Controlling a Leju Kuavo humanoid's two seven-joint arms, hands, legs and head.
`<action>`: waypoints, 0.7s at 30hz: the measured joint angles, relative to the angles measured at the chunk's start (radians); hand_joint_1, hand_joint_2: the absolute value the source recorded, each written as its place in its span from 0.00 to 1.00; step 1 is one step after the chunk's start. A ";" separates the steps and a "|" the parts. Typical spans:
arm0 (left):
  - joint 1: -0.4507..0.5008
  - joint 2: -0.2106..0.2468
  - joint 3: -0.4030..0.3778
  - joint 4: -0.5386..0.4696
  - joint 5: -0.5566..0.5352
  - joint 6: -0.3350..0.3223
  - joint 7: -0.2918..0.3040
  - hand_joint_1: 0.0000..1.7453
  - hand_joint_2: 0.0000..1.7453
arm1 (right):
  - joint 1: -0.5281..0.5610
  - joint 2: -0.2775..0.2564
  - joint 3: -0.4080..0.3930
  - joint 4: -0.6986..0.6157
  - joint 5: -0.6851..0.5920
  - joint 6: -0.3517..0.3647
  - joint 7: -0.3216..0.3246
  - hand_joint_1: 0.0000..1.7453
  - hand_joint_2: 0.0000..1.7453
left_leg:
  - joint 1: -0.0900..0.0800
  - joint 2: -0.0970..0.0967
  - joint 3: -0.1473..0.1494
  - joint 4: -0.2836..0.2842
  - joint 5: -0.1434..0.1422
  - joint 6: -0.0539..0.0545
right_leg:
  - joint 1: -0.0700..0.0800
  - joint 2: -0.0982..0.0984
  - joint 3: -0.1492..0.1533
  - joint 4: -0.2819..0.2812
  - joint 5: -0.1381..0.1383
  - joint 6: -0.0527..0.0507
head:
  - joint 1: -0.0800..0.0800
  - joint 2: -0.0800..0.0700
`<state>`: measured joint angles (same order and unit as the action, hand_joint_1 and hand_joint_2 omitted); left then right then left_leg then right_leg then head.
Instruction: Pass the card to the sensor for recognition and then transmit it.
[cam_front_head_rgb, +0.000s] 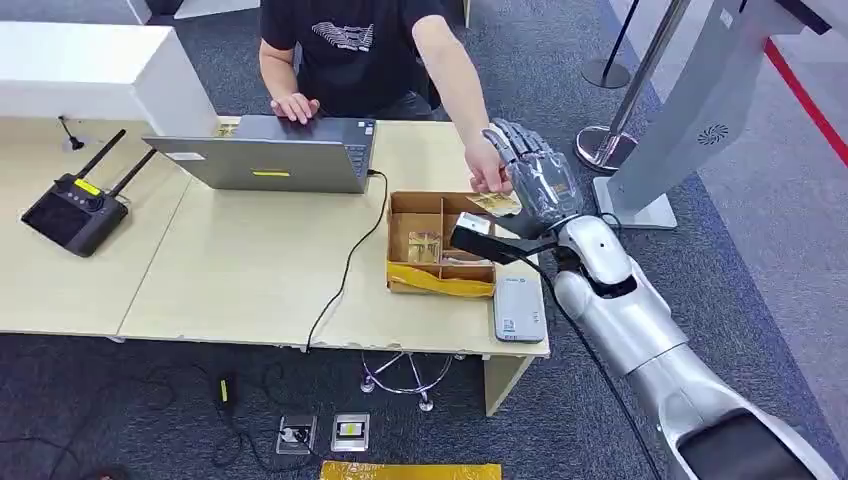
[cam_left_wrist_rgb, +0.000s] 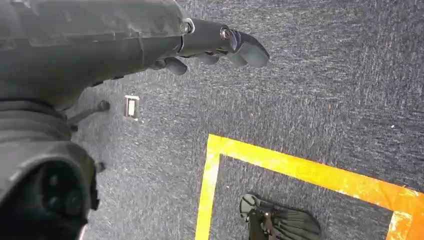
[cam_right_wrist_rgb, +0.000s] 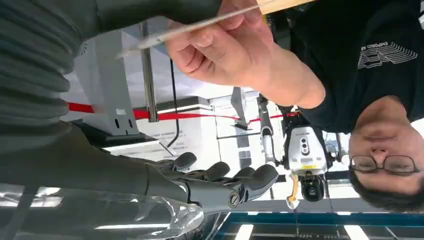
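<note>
The table (cam_front_head_rgb: 240, 270) carries a laptop (cam_front_head_rgb: 270, 155), an open cardboard box (cam_front_head_rgb: 440, 245) and, at its near right corner, a grey sensor (cam_front_head_rgb: 518, 310). The right hand (cam_front_head_rgb: 535, 175) hangs over the box's far right corner, thumb not pinching the card (cam_front_head_rgb: 495, 203), fingers stretched out. A person's hand (cam_front_head_rgb: 487, 175) grips the same card from the far side. The left hand (cam_left_wrist_rgb: 215, 47) hangs over carpet, fingers loosely curled on nothing.
</note>
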<state>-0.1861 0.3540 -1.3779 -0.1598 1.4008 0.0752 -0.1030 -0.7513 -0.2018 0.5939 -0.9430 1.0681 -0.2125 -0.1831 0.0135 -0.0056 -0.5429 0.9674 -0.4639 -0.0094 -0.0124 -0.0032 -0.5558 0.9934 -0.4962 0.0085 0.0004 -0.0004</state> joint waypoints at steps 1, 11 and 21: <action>0.000 0.000 0.000 0.000 0.001 0.000 0.000 0.00 0.00 | -0.001 0.002 0.000 0.002 -0.002 -0.001 0.000 1.00 1.00 | 0.000 0.000 0.000 0.000 0.000 0.000 | 0.000 0.000 0.000 0.000 0.000 0.000 | 0.000 0.000; 0.000 0.000 0.000 0.000 0.009 0.005 0.003 0.00 0.00 | -0.026 0.024 0.008 0.056 -0.007 -0.025 -0.014 1.00 1.00 | 0.000 0.000 0.000 0.000 0.000 0.000 | 0.000 0.000 0.000 0.000 0.000 0.000 | 0.000 0.000; 0.000 0.000 -0.004 0.000 0.018 0.005 0.003 0.00 0.00 | -0.036 0.037 0.013 0.094 0.002 -0.032 -0.019 1.00 1.00 | 0.000 0.000 0.000 0.000 0.000 0.000 | 0.000 0.000 0.000 0.000 0.000 0.000 | 0.000 0.000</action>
<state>-0.1858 0.3544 -1.3817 -0.1595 1.4191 0.0805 -0.0999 -0.7876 -0.1652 0.6065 -0.8488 1.0700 -0.2445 -0.2022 0.0135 -0.0056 -0.5429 0.9677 -0.4639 -0.0094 -0.0124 -0.0033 -0.5559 0.9934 -0.4962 0.0085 0.0004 -0.0004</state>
